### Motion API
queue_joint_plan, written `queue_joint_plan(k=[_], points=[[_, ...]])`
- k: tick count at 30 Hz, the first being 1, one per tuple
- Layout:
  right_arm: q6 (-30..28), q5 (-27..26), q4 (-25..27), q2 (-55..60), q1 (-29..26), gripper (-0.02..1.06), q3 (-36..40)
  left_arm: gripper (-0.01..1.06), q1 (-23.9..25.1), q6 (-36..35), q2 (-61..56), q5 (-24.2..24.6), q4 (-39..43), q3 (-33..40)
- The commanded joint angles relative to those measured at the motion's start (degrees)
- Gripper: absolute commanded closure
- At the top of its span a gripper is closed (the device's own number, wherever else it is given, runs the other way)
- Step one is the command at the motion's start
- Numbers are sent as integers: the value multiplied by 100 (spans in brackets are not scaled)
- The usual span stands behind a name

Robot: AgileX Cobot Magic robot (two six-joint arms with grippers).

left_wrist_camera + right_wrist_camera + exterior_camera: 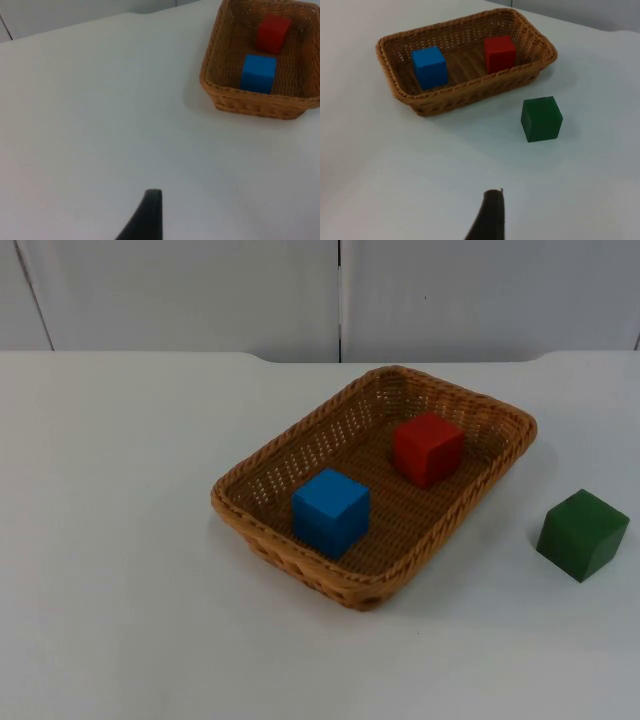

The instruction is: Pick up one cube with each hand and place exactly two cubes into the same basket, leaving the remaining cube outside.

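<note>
The basket [250,502] on the table [120,540] holds the blue cube [331,512] and red cube [428,448], apart. The green cube [582,534] stands outside, near it. Both grippers' state I cannot tell.

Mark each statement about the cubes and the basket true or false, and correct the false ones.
1. The blue cube lies inside the wicker basket. True.
2. The red cube sits on the table outside the basket. False: it is in the basket with the blue one.
3. The green cube stands on the white table, apart from the basket. True.
4. The blue and red cubes are stacked. False: they lie apart on the basket floor.
</note>
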Motion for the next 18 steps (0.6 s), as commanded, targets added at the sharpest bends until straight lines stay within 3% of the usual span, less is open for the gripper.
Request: queue_joint_plan(k=[1,4,7,18], points=[[-13,-29,0,-21,-17,28,-3,12,15,-10,-18,-60,-78,28],[-13,-29,0,-21,-17,12,-3,11,15,-11,-18,-60,-78,28],[-13,-29,0,-21,-17,-1,-3,2,15,-11,-18,-60,-78,28],[-13,-29,0,-21,-17,-1,-3,0,15,-11,-18,-60,-78,28]])
